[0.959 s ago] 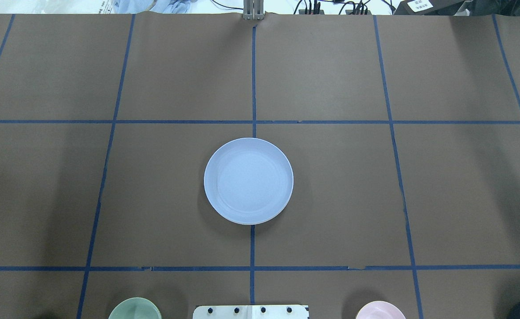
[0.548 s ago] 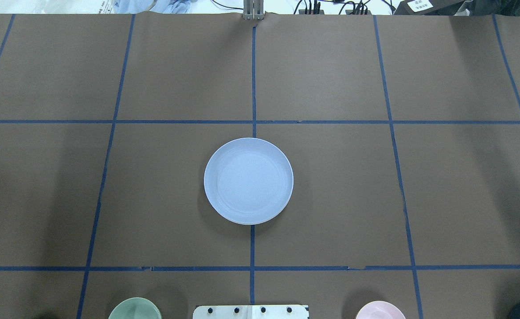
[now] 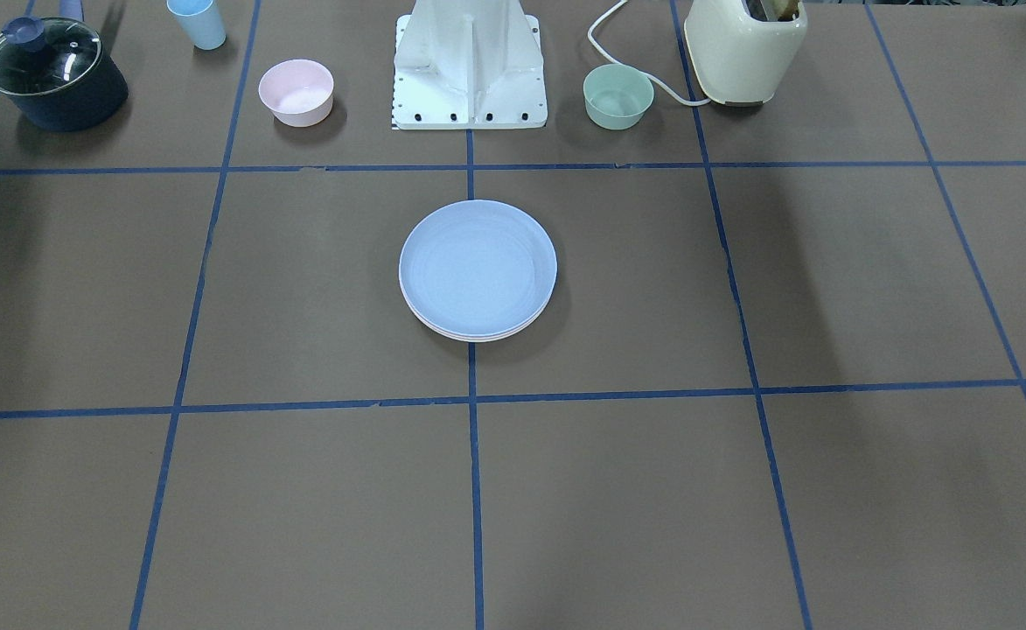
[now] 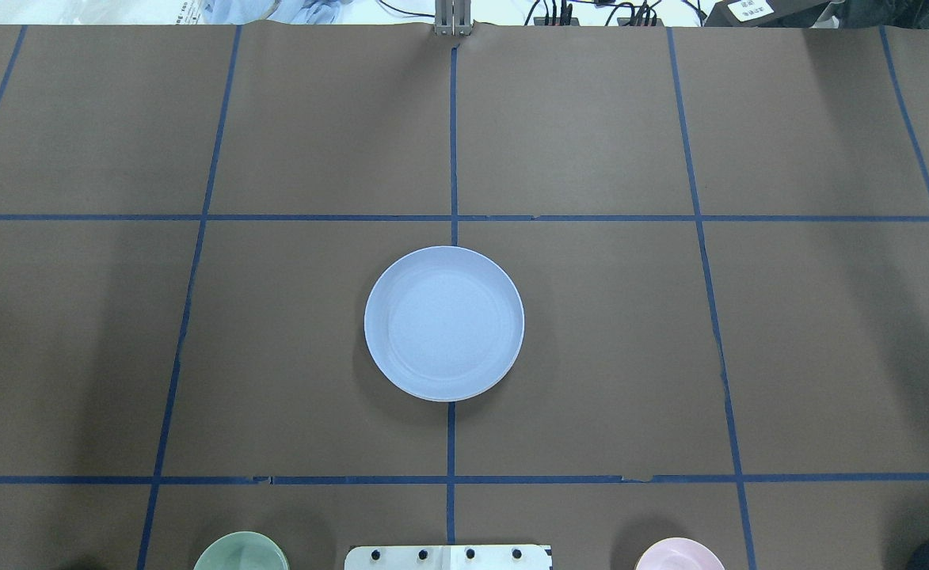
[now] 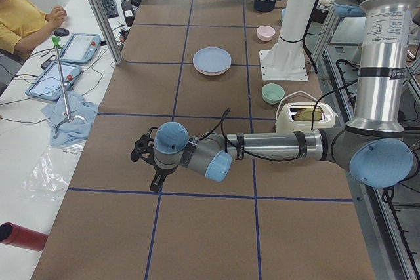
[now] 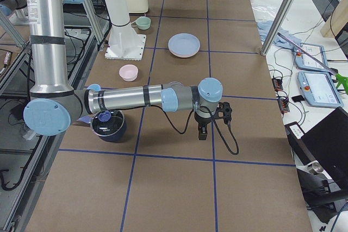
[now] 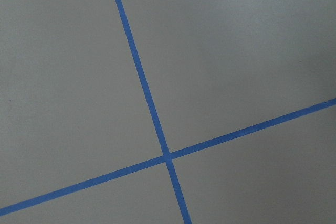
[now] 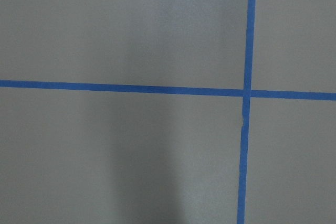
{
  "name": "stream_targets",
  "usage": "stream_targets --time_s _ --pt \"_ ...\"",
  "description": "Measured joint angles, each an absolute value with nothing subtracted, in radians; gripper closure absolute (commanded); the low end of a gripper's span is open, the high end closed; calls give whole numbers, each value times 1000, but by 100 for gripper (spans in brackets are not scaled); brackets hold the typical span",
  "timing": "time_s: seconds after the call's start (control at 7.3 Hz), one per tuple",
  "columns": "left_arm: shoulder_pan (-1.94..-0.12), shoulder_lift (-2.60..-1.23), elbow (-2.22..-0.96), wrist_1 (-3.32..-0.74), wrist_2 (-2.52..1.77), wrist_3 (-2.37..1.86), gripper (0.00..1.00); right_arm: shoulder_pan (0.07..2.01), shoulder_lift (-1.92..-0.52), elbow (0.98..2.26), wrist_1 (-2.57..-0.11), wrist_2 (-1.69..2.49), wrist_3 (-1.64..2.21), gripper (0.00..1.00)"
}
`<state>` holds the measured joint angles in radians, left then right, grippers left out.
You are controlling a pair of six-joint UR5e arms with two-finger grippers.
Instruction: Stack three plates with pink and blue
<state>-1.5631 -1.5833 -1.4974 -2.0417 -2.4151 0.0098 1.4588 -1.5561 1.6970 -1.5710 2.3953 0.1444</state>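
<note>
The light blue plate (image 4: 444,323) lies on top of a stack at the table's centre, also in the front view (image 3: 478,267). A pale pink rim (image 3: 456,333) shows just under its near edge. I cannot make out the cream-white plate. My left gripper (image 5: 155,185) hangs over bare table far to the left of the stack and shows only in the left side view. My right gripper (image 6: 203,133) hangs over bare table far to the right and shows in the right side view and, small, at the top of the left side view. Both are open. Both wrist views show only brown table with blue tape.
Along the robot's edge stand a small pink bowl (image 3: 296,91), a small green bowl (image 3: 617,96), a light blue cup (image 3: 197,23), a dark pot with a glass lid (image 3: 53,74), a cream toaster (image 3: 744,48) and the white robot base (image 3: 469,66). A person (image 5: 20,18) sits beside the table.
</note>
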Motion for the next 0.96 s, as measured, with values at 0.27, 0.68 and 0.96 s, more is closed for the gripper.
stream_targets --time_s 0.27,0.68,0.96 --pt "-1563 -1584 -1500 -2042 -2416 9 0 1459 -1557 1695 -1547 2396 142 0" --pt "-1563 -1585 -1503 -2042 -2416 9 0 1459 -1577 1683 -1503 2396 142 0" --pt "-1563 -1585 -1506 -2042 -2416 10 0 1459 -1584 1682 -1499 2396 143 0"
